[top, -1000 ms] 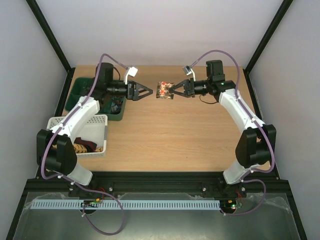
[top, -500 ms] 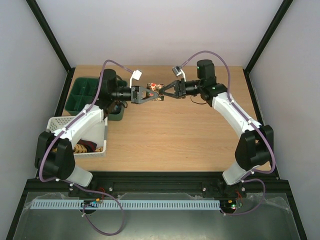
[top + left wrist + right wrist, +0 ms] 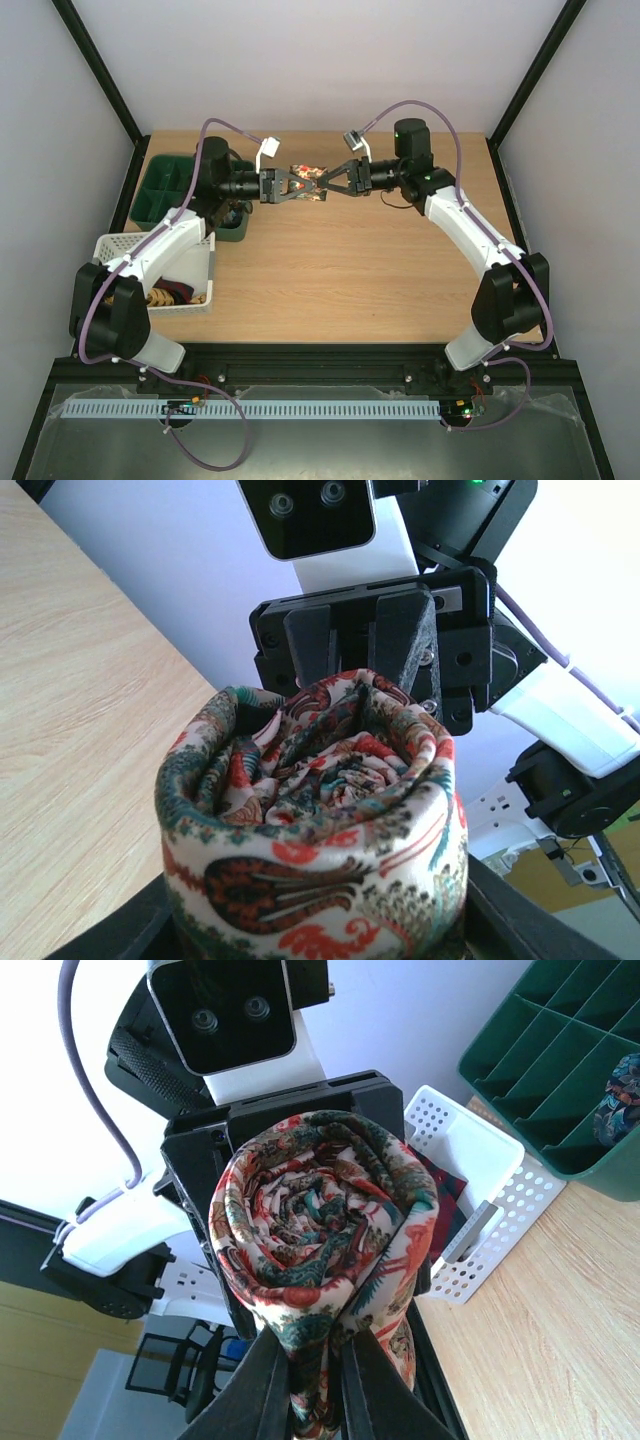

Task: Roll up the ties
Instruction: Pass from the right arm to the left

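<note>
**A:** From above, where's the rolled tie?

**B:** In the air over the far tabletop, between both tips. The left pincer is on one side and the right pincer on the other.

**A:** Left wrist view?

**B:** The spiral faces the lens, so the rolled tie's axis runs arm to arm. The left jaws flank it, half open. Whether they're pressing it, I can't tell.

**A:** Right wrist view?

**B:** Those jaws are pinched tight on its lower edge. It's probably a handover, since the green tray lies on the left arm's side.
</note>
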Motion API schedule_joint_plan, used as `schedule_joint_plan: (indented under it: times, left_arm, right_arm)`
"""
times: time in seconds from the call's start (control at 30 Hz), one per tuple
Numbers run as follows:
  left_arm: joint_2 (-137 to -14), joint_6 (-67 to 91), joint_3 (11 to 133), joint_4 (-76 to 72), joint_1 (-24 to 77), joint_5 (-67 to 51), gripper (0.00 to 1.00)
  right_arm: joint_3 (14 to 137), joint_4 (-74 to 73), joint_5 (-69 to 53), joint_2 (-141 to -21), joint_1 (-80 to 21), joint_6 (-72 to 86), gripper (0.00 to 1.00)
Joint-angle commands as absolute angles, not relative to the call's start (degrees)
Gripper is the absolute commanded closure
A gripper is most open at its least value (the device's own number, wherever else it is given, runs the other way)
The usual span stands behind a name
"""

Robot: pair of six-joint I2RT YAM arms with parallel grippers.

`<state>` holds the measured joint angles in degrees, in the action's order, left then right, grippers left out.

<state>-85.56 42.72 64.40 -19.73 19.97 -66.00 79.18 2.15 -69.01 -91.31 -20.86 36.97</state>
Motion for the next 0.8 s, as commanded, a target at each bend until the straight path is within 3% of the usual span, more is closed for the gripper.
schedule_joint_plan:
  times: [0.0,0.03,0.1,0.13,0.47,0.77]
  left_arm:
    - [-84.12,41.63,65.56,-20.37,20.4,-66.75,0.51]
    - [-84.06,41.6,65.61,-20.45,20.47,-66.73,0.48]
    - [-83.95,40.7,65.93,-19.42,20.88,-66.21,0.27]
    - [-84.0,39.73,66.33,-18.29,21.03,-65.82,0.24]
    - [-85.01,39.77,66.82,-17.99,21.41,-66.33,0.42]
    - [-83.89,42.69,64.53,-22.4,20.39,-66.49,0.39]
  right_arm:
    - [78.27,2.91,-69.64,-89.94,-21.88,37.77,0.99]
    - [78.29,2.9,-69.67,-90.06,-21.88,37.78,0.99]
    - [78.53,3.04,-69.7,-90.07,-21.96,37.81,0.99]
    - [78.62,3.14,-69.7,-90.07,-22.08,37.84,0.99]
    - [78.43,1.93,-69.54,-89.87,-22.32,36.76,0.99]
    - [78.37,0.35,-69.56,-89.72,-22.32,34.78,0.99]
